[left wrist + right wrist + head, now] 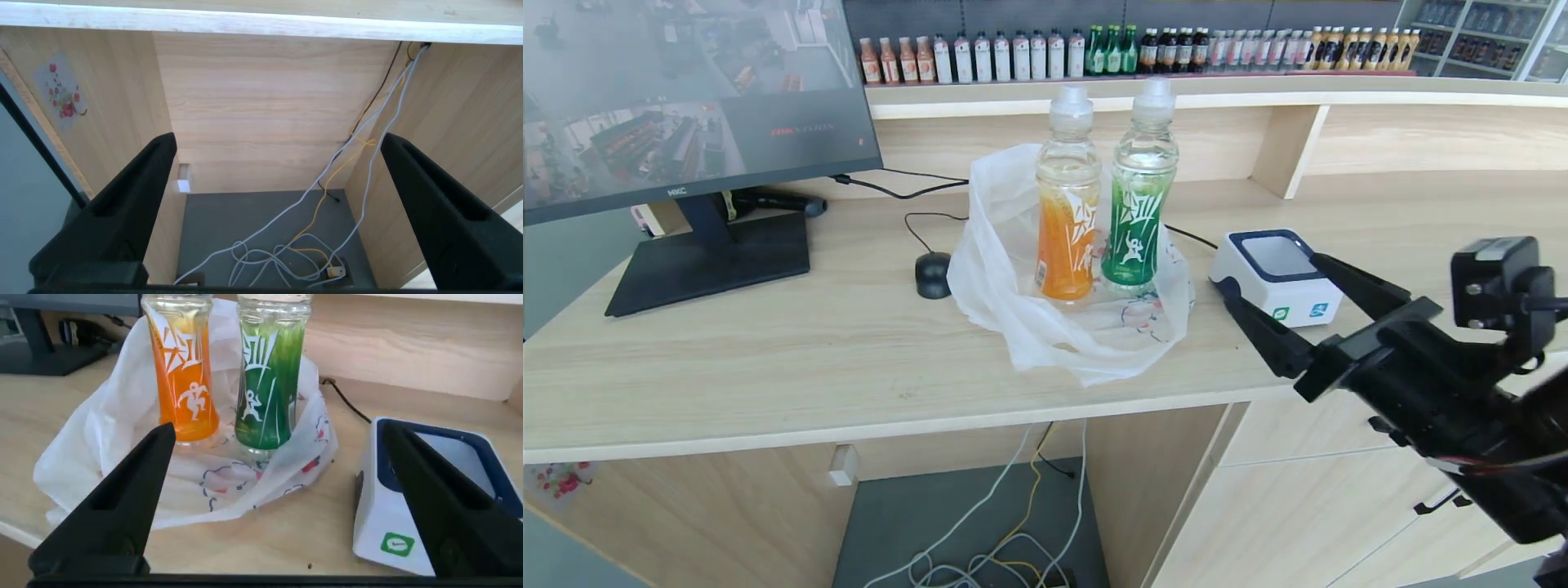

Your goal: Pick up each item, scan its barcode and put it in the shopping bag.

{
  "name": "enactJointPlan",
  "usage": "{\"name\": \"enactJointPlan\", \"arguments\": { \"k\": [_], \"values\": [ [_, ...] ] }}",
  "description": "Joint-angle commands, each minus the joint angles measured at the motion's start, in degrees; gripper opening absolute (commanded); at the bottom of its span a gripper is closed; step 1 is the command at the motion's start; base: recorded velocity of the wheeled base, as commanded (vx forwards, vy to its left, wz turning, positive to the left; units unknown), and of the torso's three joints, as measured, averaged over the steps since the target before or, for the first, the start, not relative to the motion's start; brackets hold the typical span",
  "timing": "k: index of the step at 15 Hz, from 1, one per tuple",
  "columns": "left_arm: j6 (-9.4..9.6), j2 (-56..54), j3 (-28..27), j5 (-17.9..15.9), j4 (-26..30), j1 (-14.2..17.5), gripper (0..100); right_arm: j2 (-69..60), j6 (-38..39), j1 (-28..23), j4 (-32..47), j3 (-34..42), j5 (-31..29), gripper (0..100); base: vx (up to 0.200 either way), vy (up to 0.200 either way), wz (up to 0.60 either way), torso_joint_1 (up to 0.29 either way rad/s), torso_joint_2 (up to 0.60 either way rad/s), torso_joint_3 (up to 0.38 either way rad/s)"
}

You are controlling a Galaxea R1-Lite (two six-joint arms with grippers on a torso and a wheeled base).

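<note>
Well, low under the counter point(768, 359) the left gripper point(278, 153) hangs wide open and empty, facing loose cables point(286, 253). Up at the counter's edge the right gripper point(1272, 273) is spread wide too, holding nothing, just before the scanner point(1276, 253). Beyond, the orange bottle point(1067, 229) and green bottle point(1137, 220) stand upright together in the bag point(1045, 331).

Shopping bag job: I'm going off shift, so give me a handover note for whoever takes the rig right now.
Left gripper: open, empty, low, below the counter top.
Right gripper: open, empty, at the counter edge by the scanner.
Orange bottle and green bottle stand upright, side by side, in the shopping bag on the counter.
Done: both bagged. Left: probably nothing; whether they were scanned cannot be told.
</note>
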Motion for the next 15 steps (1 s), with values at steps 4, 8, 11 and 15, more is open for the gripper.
{"name": "enactJointPlan", "arguments": {
  "k": [4, 8, 11, 15],
  "values": [
    [0.00, -0.02, 0.00, 0.00, -0.01, 0.01, 100, -22.35, 3.04, -4.68, -0.06, 18.25, 0.00, 100, 0.000, 0.000, 0.00, 0.000, 0.00, 0.000],
    [0.26, -0.02, 0.00, 0.00, -0.01, -0.07, 100, -37.29, 3.13, -4.68, 20.86, 18.25, -0.26, 100, 0.000, 0.000, 0.00, 0.000, 0.00, 0.000],
    [0.26, -0.02, 0.00, 0.00, -0.01, -0.07, 100, -52.94, 2.34, -2.57, 48.37, 18.16, -0.09, 100, 0.000, 0.000, 0.00, 0.000, 0.00, 0.000],
    [0.26, -0.02, 0.00, 0.00, -0.01, 0.01, 100, -74.29, -0.82, -2.04, 79.66, 17.99, 0.09, 100, 0.000, 0.000, 0.00, 0.000, 0.00, 0.000]
  ]
}}
